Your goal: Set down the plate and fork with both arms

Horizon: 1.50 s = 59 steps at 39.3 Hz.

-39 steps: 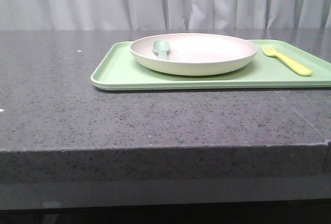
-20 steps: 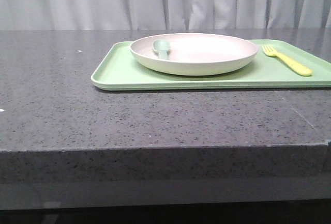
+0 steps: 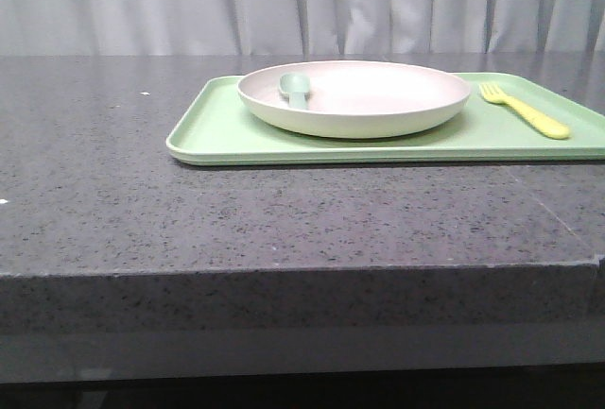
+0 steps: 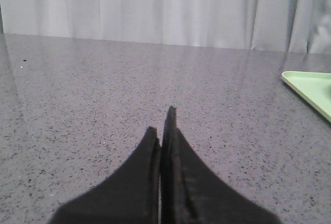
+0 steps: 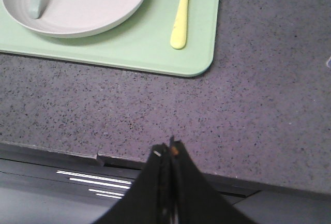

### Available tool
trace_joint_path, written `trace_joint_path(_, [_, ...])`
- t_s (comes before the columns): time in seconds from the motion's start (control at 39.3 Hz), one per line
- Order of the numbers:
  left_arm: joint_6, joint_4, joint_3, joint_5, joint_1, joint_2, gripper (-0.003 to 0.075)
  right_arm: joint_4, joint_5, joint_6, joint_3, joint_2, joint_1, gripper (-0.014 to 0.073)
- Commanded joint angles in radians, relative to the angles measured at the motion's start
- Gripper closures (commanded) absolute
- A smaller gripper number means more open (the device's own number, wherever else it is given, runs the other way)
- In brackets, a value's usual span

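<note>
Pale grey curtains (image 3: 284, 3) hang in folds behind a dark speckled stone tabletop (image 3: 189, 211) that fills most of the room's foreground. Toward the far right part of the tabletop lies a large light-green tray (image 3: 227, 130), its long side running parallel to the front edge and its right end reaching past what the front view takes in.

On the tray sits the plate (image 3: 378, 97), a wide, shallow, off-white dish with a raised rim, placed on the tray's left-of-middle portion. Inside it, against the left rim, rests a pale grey-green spoon (image 3: 296, 89). Beside the plate, to its right and apart from it, the yellow fork (image 3: 525, 111) lies flat on the tray with its tines pointing toward the far edge of the tabletop.

Neither arm shows in the front view. The left pincer (image 4: 163, 131) hovers low over bare stone in the left part of the tabletop, its two black fingers pressed together with nothing between them; a corner of the tray shows off to its right. The right pincer (image 5: 169, 149) hangs over the front edge of the tabletop, likewise pinched closed and empty, with the tray's near right corner, the fork and the plate all well ahead of it.
</note>
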Motion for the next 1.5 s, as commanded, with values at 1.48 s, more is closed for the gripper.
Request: trace_joint_path(1.48, [-0.013, -0.001, 0.002, -0.082, -0.004, -0.021, 0.0738, -0.027, -0.971, -0.005, 0.831, -0.575, -0.093, 0.0661])
